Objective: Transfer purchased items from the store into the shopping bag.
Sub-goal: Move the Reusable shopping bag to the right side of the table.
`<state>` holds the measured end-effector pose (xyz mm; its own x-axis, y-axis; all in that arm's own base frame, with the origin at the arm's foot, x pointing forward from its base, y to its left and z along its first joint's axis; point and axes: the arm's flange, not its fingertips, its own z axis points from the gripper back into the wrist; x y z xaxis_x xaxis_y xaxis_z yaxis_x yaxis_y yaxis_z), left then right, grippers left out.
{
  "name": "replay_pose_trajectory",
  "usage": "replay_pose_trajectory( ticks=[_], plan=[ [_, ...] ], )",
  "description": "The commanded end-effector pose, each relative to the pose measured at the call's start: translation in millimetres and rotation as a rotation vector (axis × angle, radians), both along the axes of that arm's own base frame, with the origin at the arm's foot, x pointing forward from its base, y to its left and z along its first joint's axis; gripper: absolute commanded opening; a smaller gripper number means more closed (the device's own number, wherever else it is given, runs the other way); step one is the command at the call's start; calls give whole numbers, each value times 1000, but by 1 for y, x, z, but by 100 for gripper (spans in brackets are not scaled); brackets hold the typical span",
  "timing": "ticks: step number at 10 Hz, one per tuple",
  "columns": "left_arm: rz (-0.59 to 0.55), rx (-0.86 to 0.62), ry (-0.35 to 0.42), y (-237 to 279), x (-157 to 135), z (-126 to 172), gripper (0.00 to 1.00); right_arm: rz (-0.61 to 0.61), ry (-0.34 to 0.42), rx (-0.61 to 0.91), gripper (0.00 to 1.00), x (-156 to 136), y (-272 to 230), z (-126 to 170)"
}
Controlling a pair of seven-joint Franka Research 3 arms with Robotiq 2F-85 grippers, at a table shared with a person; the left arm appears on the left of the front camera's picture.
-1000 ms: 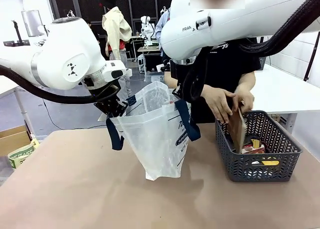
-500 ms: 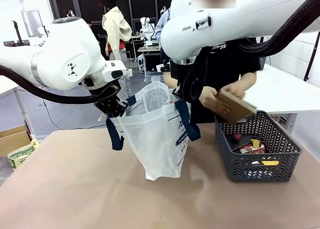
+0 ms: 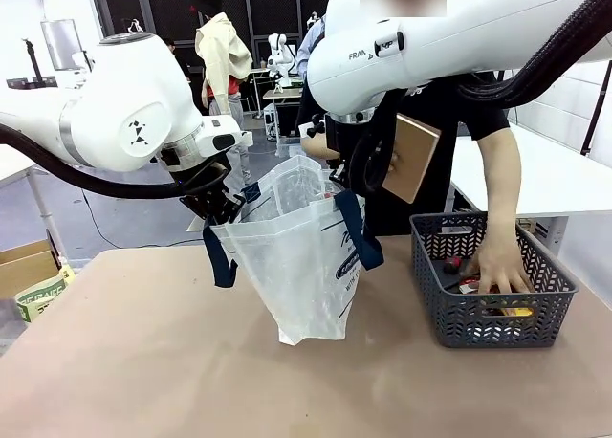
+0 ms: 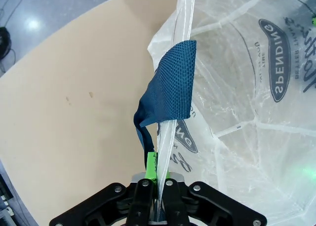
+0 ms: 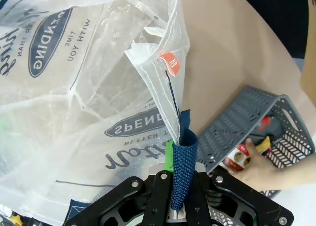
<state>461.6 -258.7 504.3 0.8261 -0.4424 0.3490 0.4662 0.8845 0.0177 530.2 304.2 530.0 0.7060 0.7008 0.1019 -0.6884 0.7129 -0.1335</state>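
The translucent white shopping bag (image 3: 296, 256) stands open mid-table, held up by both arms. My left gripper (image 3: 222, 211) is shut on its left rim beside a navy strap (image 4: 165, 85). My right gripper (image 3: 346, 185) is shut on the right rim and strap (image 5: 181, 152). The dark grey basket (image 3: 492, 285) sits at the right with red and yellow items (image 3: 507, 309) inside. A person holds a tan flat box (image 3: 411, 158) up beside the bag in one hand. Their other hand (image 3: 499, 261) reaches into the basket, also seen in the right wrist view as a hand (image 5: 259, 162) among the goods.
A brown cardboard box (image 3: 24, 266) and green-printed packaging (image 3: 38, 295) lie off the table's left edge. Bare tabletop (image 3: 143, 361) stretches in front of the bag and basket. The person stands right behind the basket.
The person lifted the tan box out of the basket and raised it toward the bag's right side; their other hand went down into the basket. Both grippers held still.
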Motion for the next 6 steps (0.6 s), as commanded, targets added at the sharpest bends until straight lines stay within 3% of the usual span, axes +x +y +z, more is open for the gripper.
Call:
replay_pose_trajectory(
  ticks=[1,6],
  plan=[
    [12,-4,1,0,0,0,0,-9,4,-2,0,-1,0,0],
    [12,-4,1,0,0,0,0,-9,4,-2,0,-1,0,0]
  ],
)
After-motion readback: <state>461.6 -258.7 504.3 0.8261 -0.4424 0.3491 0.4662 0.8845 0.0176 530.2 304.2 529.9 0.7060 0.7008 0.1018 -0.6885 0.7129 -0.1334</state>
